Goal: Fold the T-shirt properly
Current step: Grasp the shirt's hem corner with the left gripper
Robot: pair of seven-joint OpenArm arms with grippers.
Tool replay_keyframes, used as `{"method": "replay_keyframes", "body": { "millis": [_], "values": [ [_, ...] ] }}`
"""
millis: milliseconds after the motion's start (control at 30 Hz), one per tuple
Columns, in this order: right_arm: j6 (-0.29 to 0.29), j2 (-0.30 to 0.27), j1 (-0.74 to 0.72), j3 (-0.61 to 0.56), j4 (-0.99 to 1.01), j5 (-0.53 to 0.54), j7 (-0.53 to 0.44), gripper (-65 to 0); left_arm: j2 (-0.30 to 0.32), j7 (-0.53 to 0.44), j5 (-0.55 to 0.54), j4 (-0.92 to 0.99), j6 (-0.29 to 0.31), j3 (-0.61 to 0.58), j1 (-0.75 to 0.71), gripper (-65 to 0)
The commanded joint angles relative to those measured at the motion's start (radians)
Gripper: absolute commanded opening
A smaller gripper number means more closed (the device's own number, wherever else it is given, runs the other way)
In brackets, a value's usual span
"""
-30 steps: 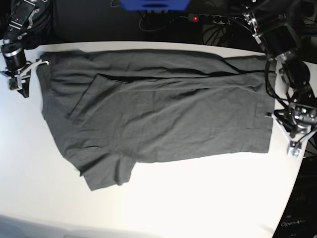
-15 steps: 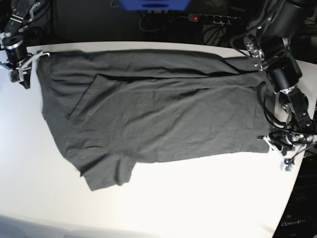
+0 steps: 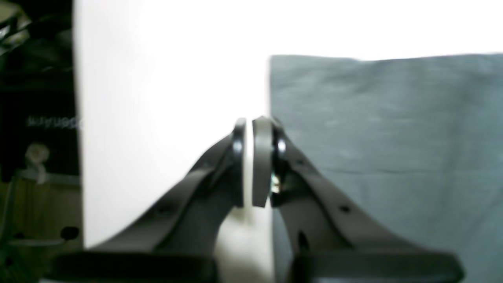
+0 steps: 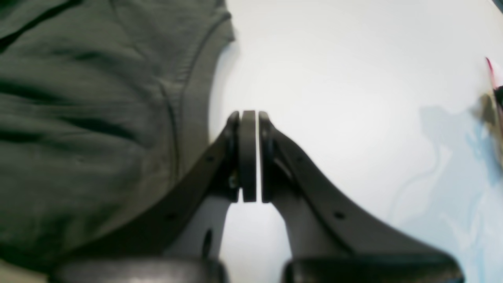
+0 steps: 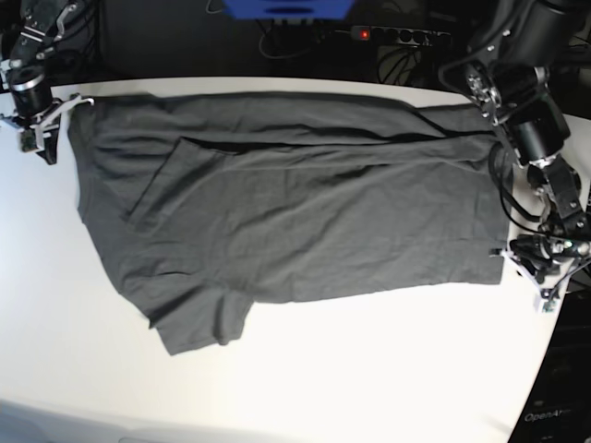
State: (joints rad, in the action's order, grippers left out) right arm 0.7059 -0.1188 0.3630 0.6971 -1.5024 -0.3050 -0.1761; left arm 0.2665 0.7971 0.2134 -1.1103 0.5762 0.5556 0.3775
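Exposure: table (image 5: 369,369) glares white, overexposed.
Focus: both wrist views soft, foreground blurred.
Background: dark, underexposed beyond table.

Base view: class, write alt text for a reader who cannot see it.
A dark grey T-shirt lies spread on a white table, one long edge folded over. The right gripper sits at its far left corner, the left gripper at its right edge.

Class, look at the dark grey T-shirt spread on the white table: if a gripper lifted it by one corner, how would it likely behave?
The T-shirt would probably droop, not hold shape: it lies flat with soft creases and a folded-over layer. It looks thin, so likely light. Pushed across the table, it would probably bunch rather than slide whole.
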Motion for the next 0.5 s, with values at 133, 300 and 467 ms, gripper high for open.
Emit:
{"method": "replay_keyframes", "body": {
  "millis": [133,300,467],
  "values": [
    [-0.008,-0.017,-0.006,0.008,-0.014,0.016,-0.026,-63.5,0.03,-0.043,-0.012,-0.02,0.003,-0.001,0.004,-61.8],
    [-0.008,-0.017,-0.006,0.008,-0.013,0.016,-0.026,-63.5,0.041,-0.038,-0.019,-0.023,0.003,0.001,0.005,-61.8],
    [-0.008,-0.017,-0.006,0.008,-0.013,0.016,-0.026,-63.5,0.041,-0.037,-0.018,-0.023,0.006,0.001,0.005,-61.7]
  ]
}}
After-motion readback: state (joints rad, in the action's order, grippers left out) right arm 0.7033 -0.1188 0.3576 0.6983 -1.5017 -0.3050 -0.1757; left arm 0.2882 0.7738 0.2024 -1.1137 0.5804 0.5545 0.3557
